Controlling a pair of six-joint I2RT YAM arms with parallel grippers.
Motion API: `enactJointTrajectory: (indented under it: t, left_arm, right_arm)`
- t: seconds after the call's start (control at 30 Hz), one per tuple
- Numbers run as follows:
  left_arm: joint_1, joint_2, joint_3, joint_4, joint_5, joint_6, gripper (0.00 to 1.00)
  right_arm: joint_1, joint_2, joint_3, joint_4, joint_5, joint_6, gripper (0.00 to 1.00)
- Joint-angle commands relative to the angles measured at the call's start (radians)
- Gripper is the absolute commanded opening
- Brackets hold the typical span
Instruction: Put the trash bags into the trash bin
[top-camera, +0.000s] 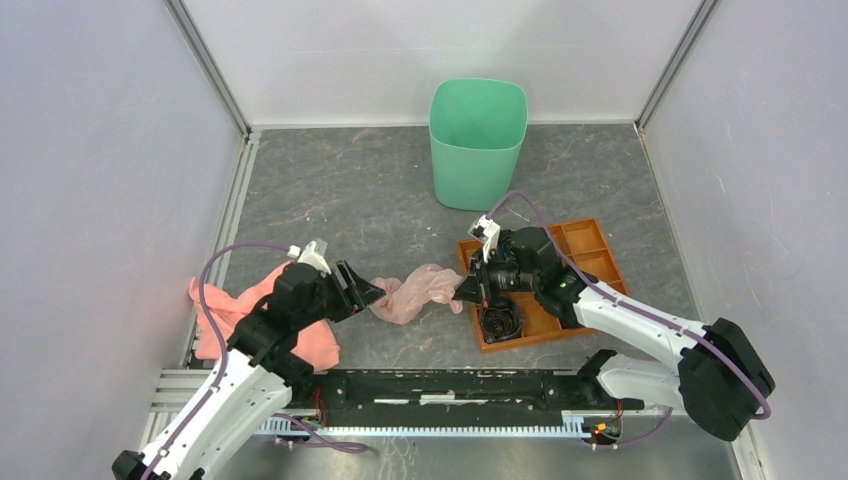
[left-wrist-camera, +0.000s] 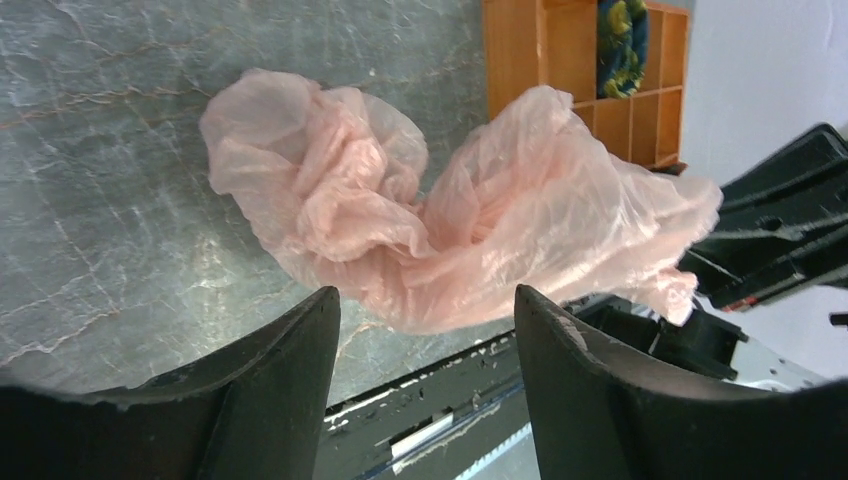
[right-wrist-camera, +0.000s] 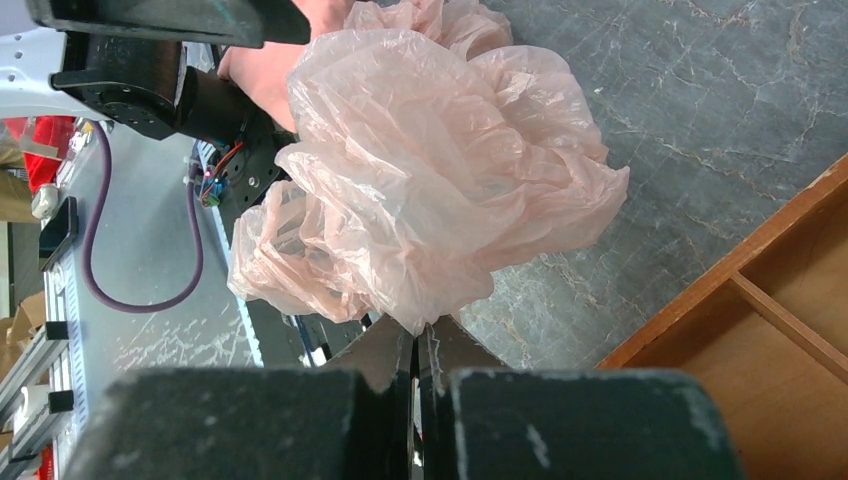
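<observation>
Pink film, thin and glossy, the trash bag (top-camera: 418, 294) hangs crumpled over the table well short of the trash bin (top-camera: 478, 140), outside it. The right gripper (right-wrist-camera: 415, 345) is pinched tight on a fold; the left gripper (left-wrist-camera: 425, 310) stands spread beside the other end. Likely weightless, limp and slippery, so bunched folds should hold best.

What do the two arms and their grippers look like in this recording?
The left arm and right arm have white shells, black joints and a purple cable looping along each. The left gripper and right gripper have matte black, wedge-shaped fingers with scuffed edges.
</observation>
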Motion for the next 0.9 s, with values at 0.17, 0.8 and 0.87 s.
enactJointTrajectory:
  t: [0.17, 0.8, 0.87]
  left_arm:
    - [0.001, 0.122, -0.002, 0.055, -0.166, -0.010, 0.72]
    - [0.001, 0.297, 0.523, 0.008, -0.306, 0.259, 0.02]
    - [0.002, 0.278, 0.702, -0.001, -0.230, 0.308, 0.02]
  right_arm:
    - [-0.003, -0.014, 0.000, 0.022, -0.022, -0.034, 0.00]
    - [-0.003, 0.024, 0.359, -0.422, 0.315, -0.338, 0.00]
    - [-0.002, 0.019, 0.548, -0.544, 0.368, -0.373, 0.00]
